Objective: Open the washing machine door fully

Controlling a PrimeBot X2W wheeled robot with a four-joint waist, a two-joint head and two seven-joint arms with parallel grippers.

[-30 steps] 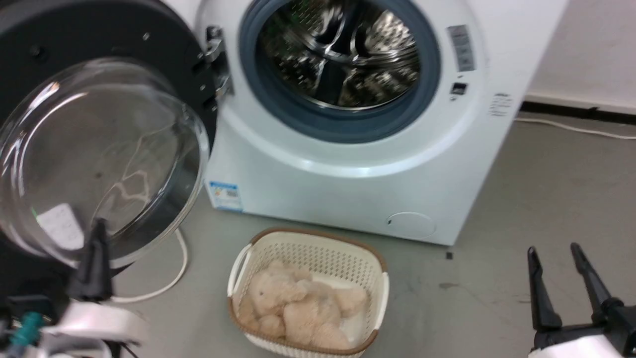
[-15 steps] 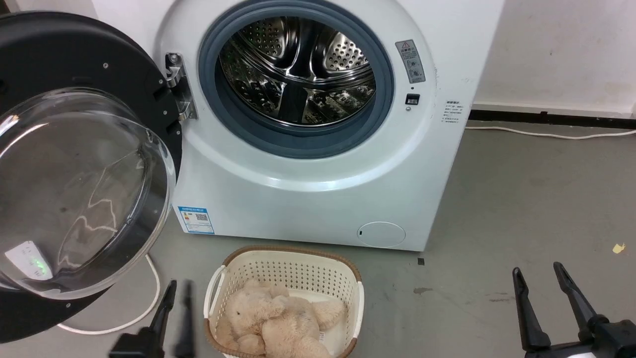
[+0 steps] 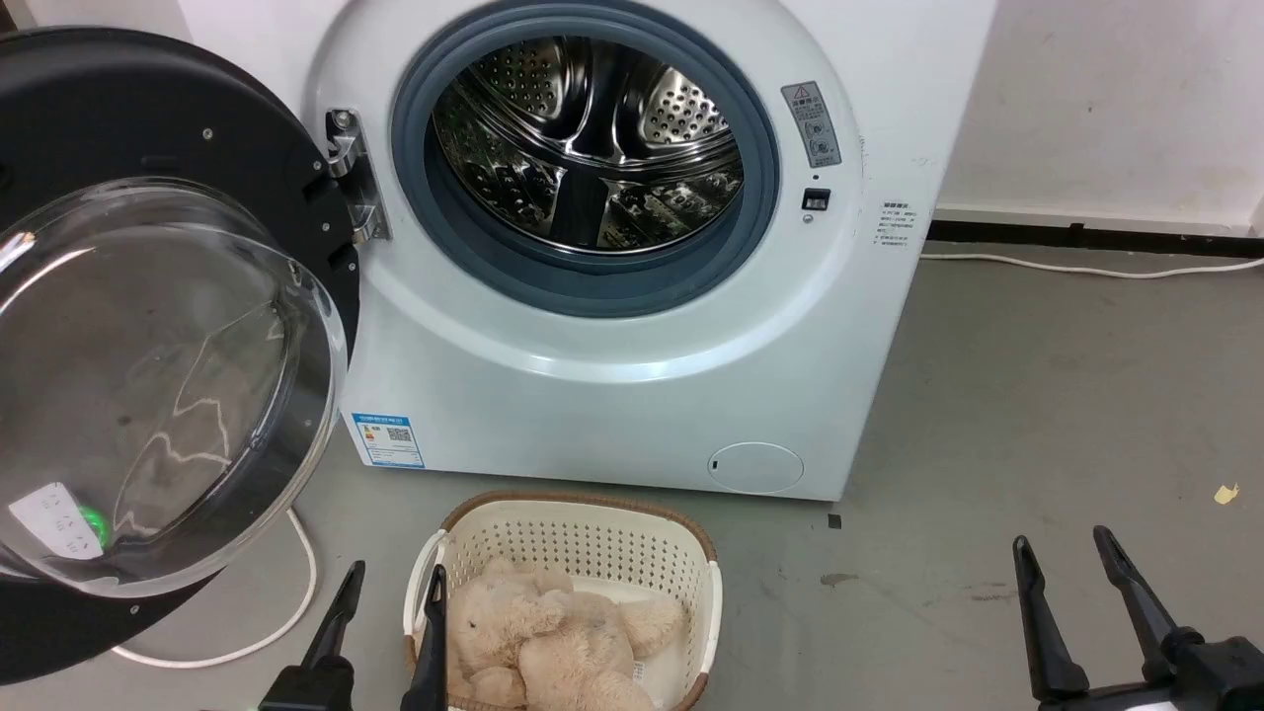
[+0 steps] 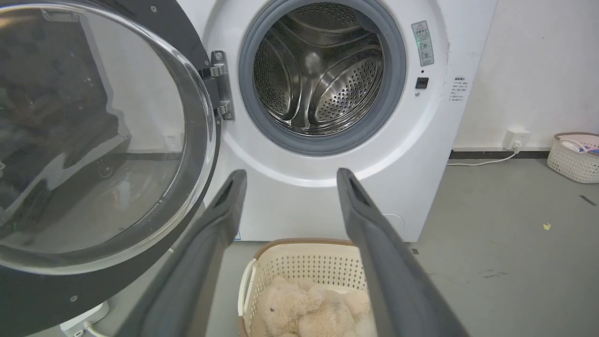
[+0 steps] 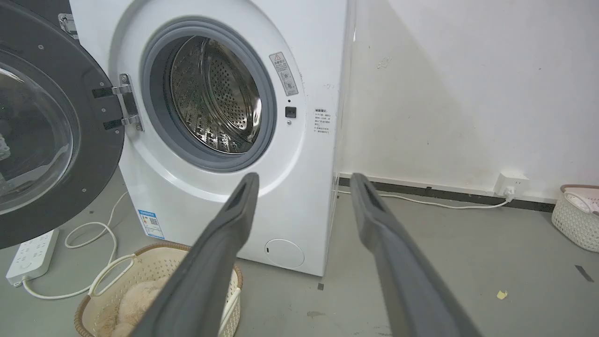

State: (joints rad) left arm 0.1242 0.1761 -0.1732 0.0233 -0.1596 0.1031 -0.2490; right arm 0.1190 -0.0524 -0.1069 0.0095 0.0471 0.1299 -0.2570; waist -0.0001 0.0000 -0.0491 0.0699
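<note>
Washing machine door (image 3: 118,99) stands swung wide at the left of the washing machine (image 3: 592,395), as it did half a second ago. Left pincer (image 3: 395,571), blurred then, now sits sharp before the machine, fingers wider apart, one tip over the near basket (image 3: 573,497) rim. Right pincer (image 3: 1059,536), spread and empty, hangs front-right. Count: one door, two pincers, two baskets, the far basket (image 4: 573,164) well right of the machine, and seemingly one plush toy (image 3: 543,642)
</note>
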